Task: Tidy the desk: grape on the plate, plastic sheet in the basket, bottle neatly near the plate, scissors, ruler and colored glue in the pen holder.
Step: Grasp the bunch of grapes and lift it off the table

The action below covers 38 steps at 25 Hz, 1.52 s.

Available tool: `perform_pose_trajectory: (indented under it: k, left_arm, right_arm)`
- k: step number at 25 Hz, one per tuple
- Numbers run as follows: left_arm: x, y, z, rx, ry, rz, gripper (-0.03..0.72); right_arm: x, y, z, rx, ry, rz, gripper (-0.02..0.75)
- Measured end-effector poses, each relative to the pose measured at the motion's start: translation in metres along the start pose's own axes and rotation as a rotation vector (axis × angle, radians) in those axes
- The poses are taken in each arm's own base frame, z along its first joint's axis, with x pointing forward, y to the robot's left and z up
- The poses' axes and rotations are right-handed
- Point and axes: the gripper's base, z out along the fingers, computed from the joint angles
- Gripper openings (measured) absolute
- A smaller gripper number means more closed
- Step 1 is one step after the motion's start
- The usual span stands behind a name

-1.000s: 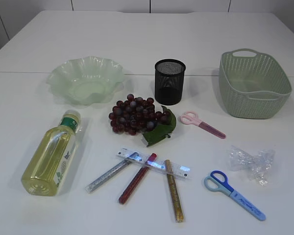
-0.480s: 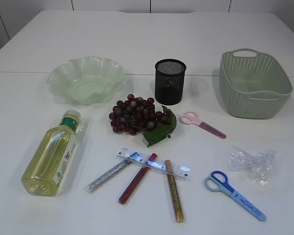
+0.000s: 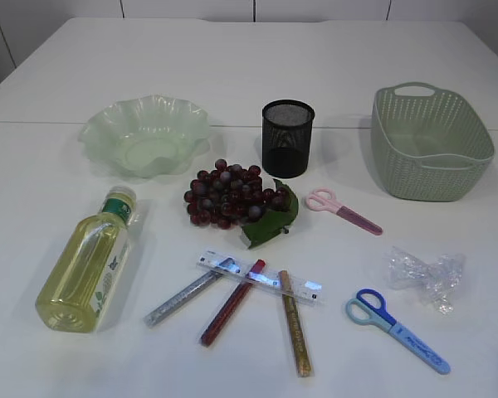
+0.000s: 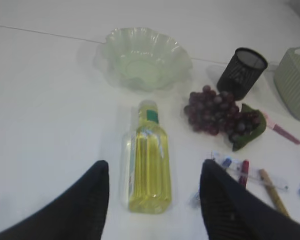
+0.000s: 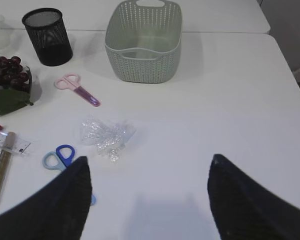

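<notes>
Yellow-filled bottle (image 4: 147,162) lay on its side on the desk (image 3: 249,66), directly ahead of the left gripper (image 4: 154,200) and between its jaws' line of sight; long axis ran straight away from the jaws, cap toward the plate (image 4: 144,56). Left jaws stood apart, narrower than the bottle, holding nothing. Right gripper (image 5: 149,200) also hung with jaws wide and empty; the plastic sheet (image 5: 106,135) sat just ahead and left of it, the basket (image 5: 143,42) well beyond.

Judgement: left arm is nearer the bottle and grape (image 4: 217,112); right arm nearer the sheet and both scissors.

Surroundings: grape bunch lay between plate and pen holder (image 3: 287,138), not on the plate. Ruler (image 3: 261,277) lay across three colored glue sticks (image 3: 232,301), to the bottle's right. Pink scissors (image 3: 342,210) lay near the pen holder, blue scissors (image 3: 396,329) near the sheet. Nothing blocked the bottle.
</notes>
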Motion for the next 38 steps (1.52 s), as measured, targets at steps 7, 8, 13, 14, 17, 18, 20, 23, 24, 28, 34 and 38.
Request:
perform_pose_trajectory:
  k: [7, 8, 13, 14, 17, 18, 20, 23, 24, 28, 34, 38]
  left_arm:
    - [-0.032, -0.001, 0.065, -0.002, 0.032, -0.100, 0.384]
    - [-0.037, -0.001, 0.075, -0.010, 0.058, -0.105, 0.384]
    - [-0.071, -0.006, 0.118, -0.028, 0.144, -0.122, 0.384]
    - [-0.077, -0.007, 0.129, -0.029, 0.177, -0.134, 0.384]
    - [-0.098, -0.014, 0.161, -0.013, 0.279, -0.175, 0.384]
    - [-0.105, -0.017, 0.173, -0.001, 0.316, -0.179, 0.384]
    - [-0.119, -0.028, 0.193, 0.031, 0.362, -0.159, 0.384]
    - [-0.132, -0.052, 0.221, 0.086, 0.397, -0.112, 0.384]
    - [-0.133, -0.061, 0.231, 0.104, 0.408, -0.095, 0.384]
    - [-0.132, -0.098, 0.266, 0.173, 0.437, -0.033, 0.384]
    - [-0.103, -0.148, 0.318, 0.222, 0.523, -0.027, 0.384]
    - [-0.076, -0.162, 0.350, 0.179, 0.581, -0.152, 0.384]
  right_arm:
    - [-0.041, 0.003, 0.038, -0.025, 0.053, 0.027, 0.564]
    - [-0.048, 0.003, 0.044, -0.031, 0.066, 0.033, 0.564]
    - [-0.081, 0.005, 0.072, -0.045, 0.145, 0.047, 0.564]
    - [-0.086, 0.005, 0.078, -0.045, 0.160, 0.046, 0.564]
    - [-0.099, 0.005, 0.093, -0.046, 0.196, 0.048, 0.563]
    - [-0.101, 0.005, 0.098, -0.046, 0.210, 0.048, 0.563]
    - [-0.103, 0.006, 0.108, -0.046, 0.238, 0.048, 0.563]
    - [-0.101, 0.006, 0.123, -0.047, 0.299, 0.044, 0.563]
    - [-0.100, 0.007, 0.128, -0.047, 0.320, 0.042, 0.564]
    - [-0.096, 0.007, 0.139, -0.049, 0.372, 0.029, 0.564]
    - [-0.097, 0.007, 0.143, -0.050, 0.365, 0.031, 0.563]
    - [-0.097, 0.007, 0.143, -0.050, 0.364, 0.031, 0.563]
